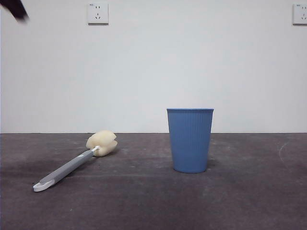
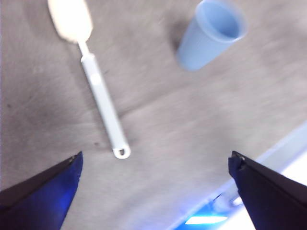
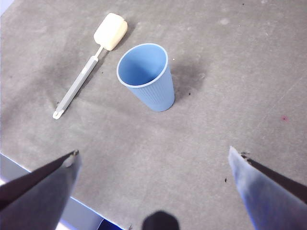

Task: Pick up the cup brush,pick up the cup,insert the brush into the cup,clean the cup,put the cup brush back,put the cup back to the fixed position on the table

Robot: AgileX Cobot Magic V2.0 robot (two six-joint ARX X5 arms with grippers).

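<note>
The cup brush point(image 1: 72, 165) lies flat on the table point(image 1: 144, 201) at the left, its cream sponge head point(image 1: 101, 142) toward the back and its white looped end toward the front. It also shows in the left wrist view point(image 2: 98, 84) and the right wrist view point(image 3: 86, 69). The blue ribbed cup point(image 1: 190, 140) stands upright and empty right of the brush, also in the left wrist view point(image 2: 211, 33) and the right wrist view point(image 3: 146, 76). My left gripper point(image 2: 153, 163) is open, high above the brush's looped end. My right gripper point(image 3: 153, 158) is open, high above the table near the cup.
A black arm tip point(image 1: 17, 9) shows at the top left of the front view. Two wall sockets point(image 1: 98, 13) sit on the white back wall. The table's front edge point(image 2: 268, 158) shows in both wrist views.
</note>
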